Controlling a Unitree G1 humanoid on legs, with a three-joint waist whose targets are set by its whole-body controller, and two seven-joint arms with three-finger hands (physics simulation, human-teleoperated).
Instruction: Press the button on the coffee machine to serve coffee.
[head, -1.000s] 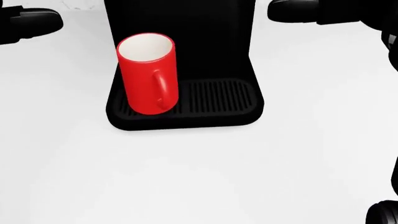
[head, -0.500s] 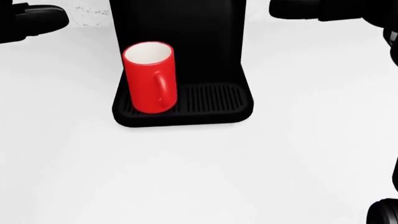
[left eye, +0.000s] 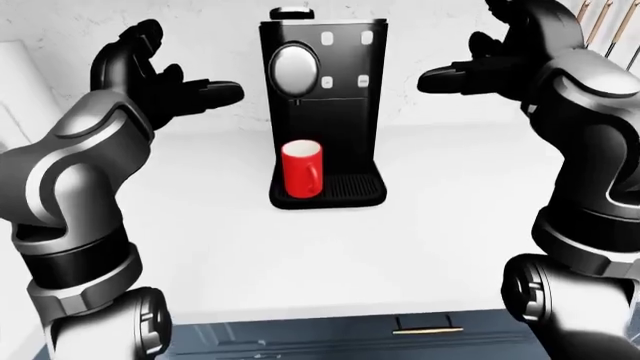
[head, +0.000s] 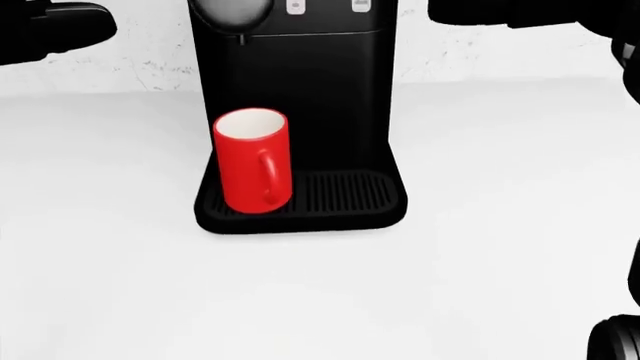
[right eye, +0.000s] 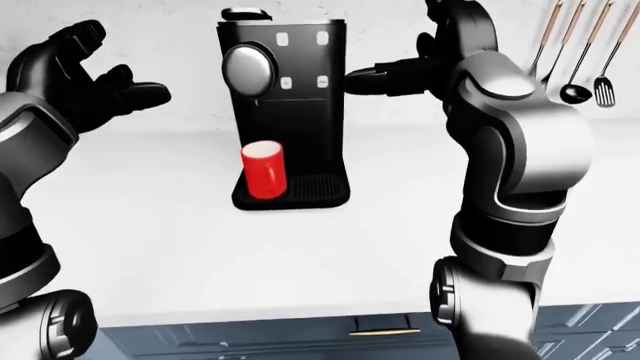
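A black coffee machine (left eye: 323, 90) stands on the white counter against the wall, with several small white buttons (left eye: 327, 37) on its upper face and a round silver spout cover (left eye: 291, 66). A red mug (left eye: 301, 169) stands on the left part of its drip tray (head: 345, 193), under the spout. My left hand (left eye: 195, 94) hovers open to the left of the machine, at button height. My right hand (left eye: 455, 75) is raised open to the machine's right, fingers pointing toward it, a small gap from its side. Neither hand touches anything.
The white counter (left eye: 430, 225) spreads around the machine, with dark blue drawer fronts (left eye: 420, 330) below its near edge. Kitchen utensils (right eye: 575, 52) hang on the wall at the upper right. A white wall stands behind the machine.
The head camera has tilted up: the machine and mug slid down in the picture, and the wall and the machine's buttons have come into sight. Both hands keep their places at the top corners.
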